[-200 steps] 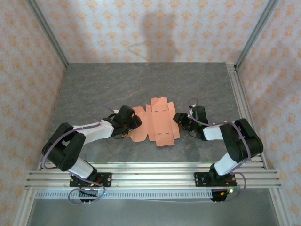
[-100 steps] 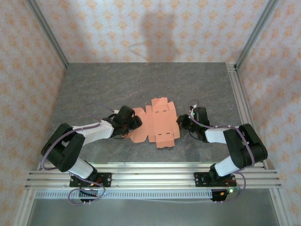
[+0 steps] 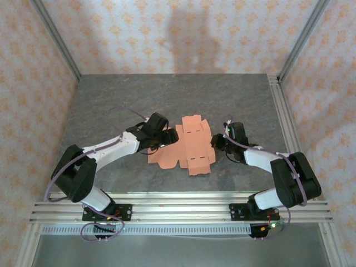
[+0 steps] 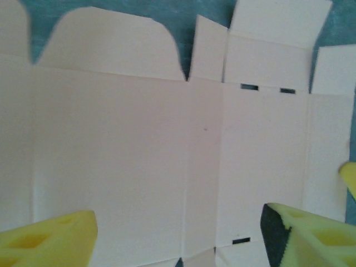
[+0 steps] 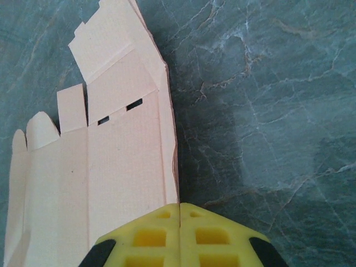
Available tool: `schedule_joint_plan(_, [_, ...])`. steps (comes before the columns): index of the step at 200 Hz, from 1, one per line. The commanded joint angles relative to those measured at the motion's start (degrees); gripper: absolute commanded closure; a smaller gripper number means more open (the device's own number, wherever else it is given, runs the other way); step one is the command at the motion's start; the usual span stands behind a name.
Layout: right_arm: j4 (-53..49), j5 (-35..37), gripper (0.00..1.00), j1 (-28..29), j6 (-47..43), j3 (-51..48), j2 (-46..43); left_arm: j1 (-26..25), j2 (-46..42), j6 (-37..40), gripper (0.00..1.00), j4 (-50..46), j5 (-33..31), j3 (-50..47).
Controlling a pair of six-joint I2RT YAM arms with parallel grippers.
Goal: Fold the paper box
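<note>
1. My left gripper point(image 3: 163, 137) hovers over the left wing of the box point(image 3: 192, 146). It is spread wide and holds nothing, and in its wrist view the yellow fingers point(image 4: 50, 239) stand on either side of bare card.
2. The box lies mid-table point(image 3: 111, 100), between my two grippers. It is an open die-cut sheet with no wall raised and no tab in its slots point(image 5: 133, 104). I judge the folding barely begun: every panel, flap and tuck is left to do.
3. Its slotted main strip runs from far to near, and the near end leans a little right. The rounded flaps spread to the left, under my left gripper.
4. My right gripper point(image 3: 217, 143) sits at the sheet's right edge. Its pads are pressed together just where the card edge meets them, so I judge it is pinching that edge, which looks slightly lifted.
</note>
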Motion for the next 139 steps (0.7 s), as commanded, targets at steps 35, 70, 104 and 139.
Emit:
schedule_joint_plan(35, [-2.04, 1.49, 0.98, 1.10, -2.59, 1.92, -1.18, -1.09, 11.35, 1.38, 0.58, 0.21, 8.57, 6.50])
schedule_joint_plan(70, [-0.91, 1.14, 0.87, 1.10, -2.64, 1.54, -1.66, -1.06, 15.08, 0.59, 0.63, 0.14, 8.46, 6.87])
schedule_joint_plan(104, [3.36, 2.91, 0.53, 0.78, -0.70, -1.01, -3.70, -1.00, 15.27, 0.24, 0.63, -0.60, 6.59, 4.45])
schedule_joint_plan(139, [9.15, -0.75, 0.46, -1.26, 2.33, -2.73, -1.04, -0.96, 15.22, 0.16, 0.63, -0.33, 6.58, 2.96])
